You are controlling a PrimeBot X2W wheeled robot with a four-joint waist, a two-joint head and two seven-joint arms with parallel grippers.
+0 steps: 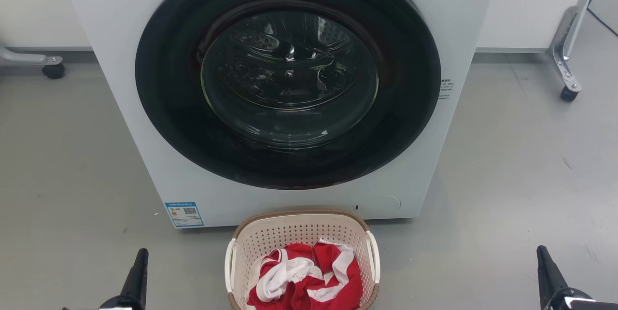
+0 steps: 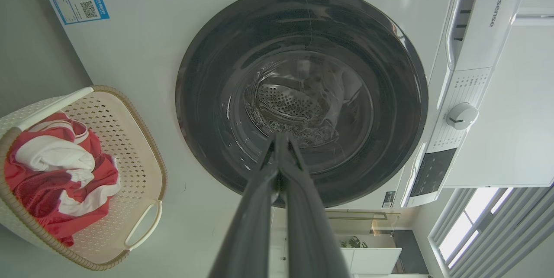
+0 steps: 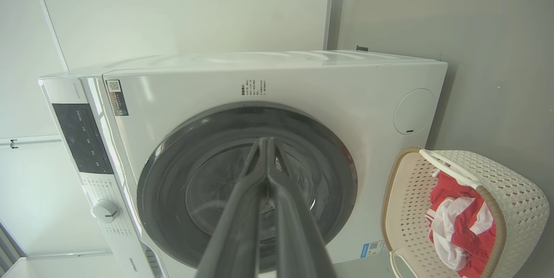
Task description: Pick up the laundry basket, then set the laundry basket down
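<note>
1. Both hands are hanging low with nothing in them: the left hand (image 2: 280, 139) and the right hand (image 3: 265, 143) are each showing fingers pressed together, well apart from the laundry basket (image 1: 299, 214).
2. That basket is sitting on the floor (image 1: 507, 179) between them, just in front of the washing machine (image 1: 111, 35).
3. Fingers reaching in pressed together are likely risking a slip off the left handle (image 1: 231, 264) or the right handle (image 1: 374, 257).
4. One side rising faster is probably risking a tilt, spilling the red-and-white garment (image 1: 304, 276).
5. A forward swing is risking a knock against the machine's front.
</note>
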